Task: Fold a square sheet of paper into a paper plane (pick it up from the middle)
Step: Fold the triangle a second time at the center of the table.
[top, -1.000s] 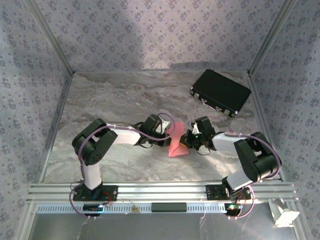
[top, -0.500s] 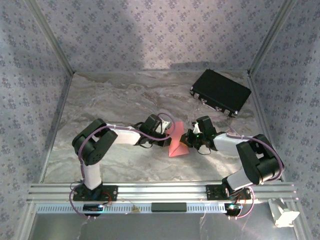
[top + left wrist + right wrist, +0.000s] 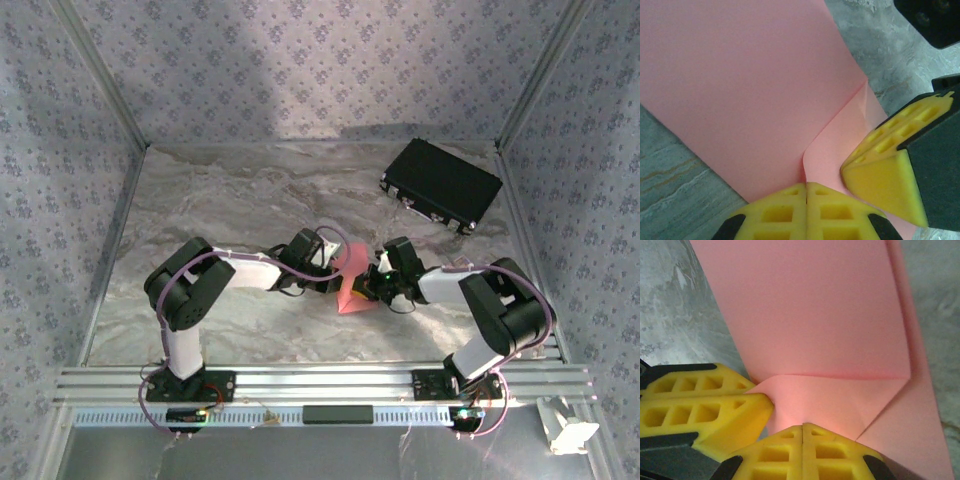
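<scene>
— Where was the paper on the bench (image 3: 220, 200)?

— Near its middle, between the two arms and well apart from the black case (image 3: 441, 184) at the far right. The paper (image 3: 350, 292) was a pink, partly folded shape. In the left wrist view one flap was turned over along a straight crease. The paper did not lie flat but was raised a little at the fold.

— How would it have handled?

— By its look it was very light, thin and limp. It would likely droop from any single hold, keep a crease once pressed, and crumple or tear under a hard tug. The marbled bench looked smooth, so it would probably slide rather than stay put. The sensible holds seemed to be on an edge or a crease, taken flat between the pads and not too near a loose corner.

— And the left gripper (image 3: 806, 187)?

— Its yellow pads were pressed fully together with no gap. They pinched the paper's edge right where the flap's fold began.

— The right gripper (image 3: 803, 432)?

— It was closed the same way, with its pads meeting on the near edge of the folded flap. The two grippers sat just beside each other on the same folded flap of the paper.
</scene>
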### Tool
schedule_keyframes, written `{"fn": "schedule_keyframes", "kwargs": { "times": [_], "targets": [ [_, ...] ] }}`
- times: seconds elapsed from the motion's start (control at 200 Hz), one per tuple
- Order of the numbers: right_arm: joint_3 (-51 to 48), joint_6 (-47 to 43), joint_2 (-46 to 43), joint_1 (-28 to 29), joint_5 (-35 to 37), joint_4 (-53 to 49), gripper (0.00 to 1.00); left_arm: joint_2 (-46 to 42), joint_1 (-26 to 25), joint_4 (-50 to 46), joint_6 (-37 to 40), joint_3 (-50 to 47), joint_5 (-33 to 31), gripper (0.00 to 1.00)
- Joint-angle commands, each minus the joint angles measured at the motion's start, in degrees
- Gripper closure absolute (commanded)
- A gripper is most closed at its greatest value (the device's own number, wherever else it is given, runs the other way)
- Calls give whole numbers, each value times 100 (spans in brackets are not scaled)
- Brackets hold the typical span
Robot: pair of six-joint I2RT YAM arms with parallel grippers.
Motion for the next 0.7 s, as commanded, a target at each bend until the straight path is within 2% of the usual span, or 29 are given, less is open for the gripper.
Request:
{"fn": "schedule_keyframes", "kwargs": {
  "times": [0.0, 0.25, 0.465, 0.695],
  "targets": [
    [-64, 137, 40, 7, -55, 1, 99, 329, -1, -404, 68, -117, -111, 98],
    [351, -268, -255, -272, -160, -557, 98, 321, -1, -470, 123, -90, -108, 98],
    [198, -98, 62, -402, -357, 25, 98, 286, 7, -391, 55, -102, -81, 98],
    [37, -163, 327, -421, -232, -27, 98, 335, 2, -360, 62, -93, -20, 98]
  ]
}}
